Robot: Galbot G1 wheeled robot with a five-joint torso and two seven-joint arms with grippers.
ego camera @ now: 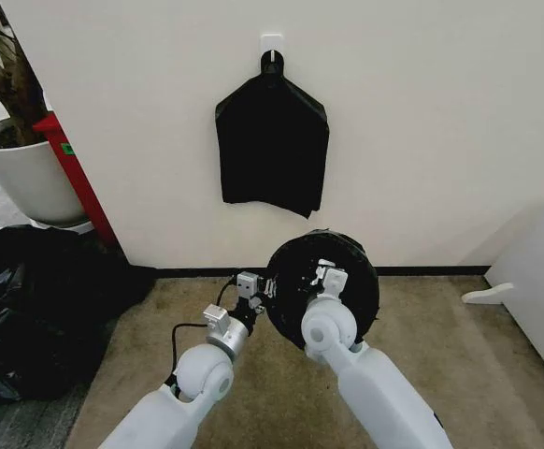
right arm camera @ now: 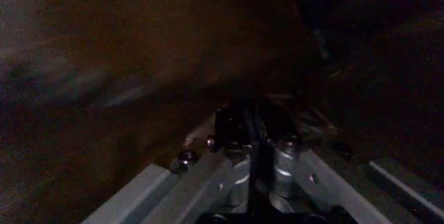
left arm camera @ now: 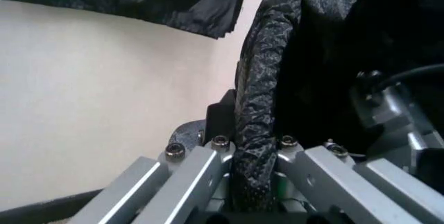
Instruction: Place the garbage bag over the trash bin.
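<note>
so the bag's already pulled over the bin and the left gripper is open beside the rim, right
Not quite: the left gripper is shut on the garbage bag at the rim, as the left wrist view shows. The bag does already cover the trash bin's mouth.

From the head we are looking down and forward at carpet and wall. Our left wrist camera is sitting tight against the garbage bag rim, facing the wall. Our right wrist camera is peering inside its dark interior.
</note>
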